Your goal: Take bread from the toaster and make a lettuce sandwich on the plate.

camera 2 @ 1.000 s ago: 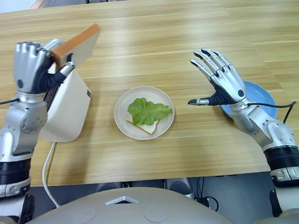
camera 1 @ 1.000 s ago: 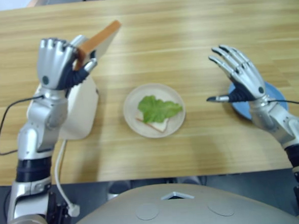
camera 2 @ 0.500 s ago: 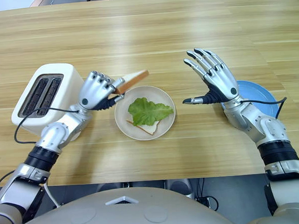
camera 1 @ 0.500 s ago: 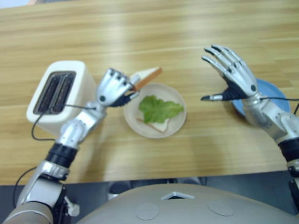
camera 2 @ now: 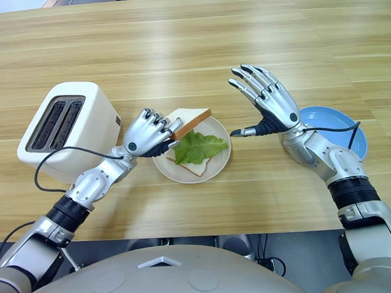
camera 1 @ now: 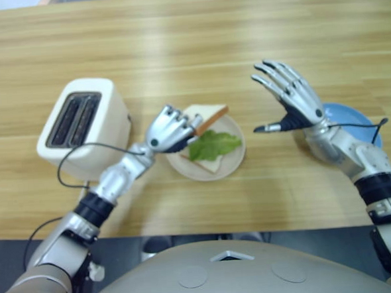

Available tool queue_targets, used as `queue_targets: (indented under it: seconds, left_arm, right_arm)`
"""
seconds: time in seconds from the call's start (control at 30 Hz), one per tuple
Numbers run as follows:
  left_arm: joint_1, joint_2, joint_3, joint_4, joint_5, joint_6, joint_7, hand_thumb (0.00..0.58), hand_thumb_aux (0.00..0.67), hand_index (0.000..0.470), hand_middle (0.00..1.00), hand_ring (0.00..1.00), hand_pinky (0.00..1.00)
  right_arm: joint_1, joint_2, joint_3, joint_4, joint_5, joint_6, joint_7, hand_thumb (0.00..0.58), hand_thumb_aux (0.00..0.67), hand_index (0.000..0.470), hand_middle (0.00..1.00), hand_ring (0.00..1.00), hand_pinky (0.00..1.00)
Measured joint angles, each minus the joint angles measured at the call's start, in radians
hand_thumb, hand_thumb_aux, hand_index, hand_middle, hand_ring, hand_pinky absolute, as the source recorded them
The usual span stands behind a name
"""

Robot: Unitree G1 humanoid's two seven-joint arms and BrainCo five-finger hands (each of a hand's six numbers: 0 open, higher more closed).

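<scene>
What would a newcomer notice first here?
The left hand grips a bread slice, tilted over the far-left edge of the plate, where lettuce lies on a lower slice. Right of the plate, the right hand is raised, open, beside a blue plate. The white toaster stands at left.

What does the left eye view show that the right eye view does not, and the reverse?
Left eye view only: the right hand and wrist cover much of the blue plate. Right eye view only: that plate's inside lies largely uncovered. Both: the left hand holds a bread slice over the white plate's far edge, by lettuce on a lower slice; toaster at left.
</scene>
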Motion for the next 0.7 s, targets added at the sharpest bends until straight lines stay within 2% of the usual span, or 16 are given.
queue_targets:
  seconds: [0.5,0.7]
  left_arm:
    - [-0.001,-0.020,-0.134,0.095,0.044,0.061,0.001,0.580,0.670,0.460,1.00,1.00,1.00]
    - [-0.024,-0.039,-0.165,0.126,0.058,0.100,0.005,0.580,0.670,0.460,1.00,1.00,1.00]
  right_arm:
    - [0.002,0.001,0.040,-0.007,0.000,-0.024,0.013,0.000,0.000,0.000,0.00,0.00,0.00]
    - [-0.006,0.012,0.151,-0.003,-0.003,-0.103,0.127,0.000,0.000,0.000,0.00,0.00,0.00]
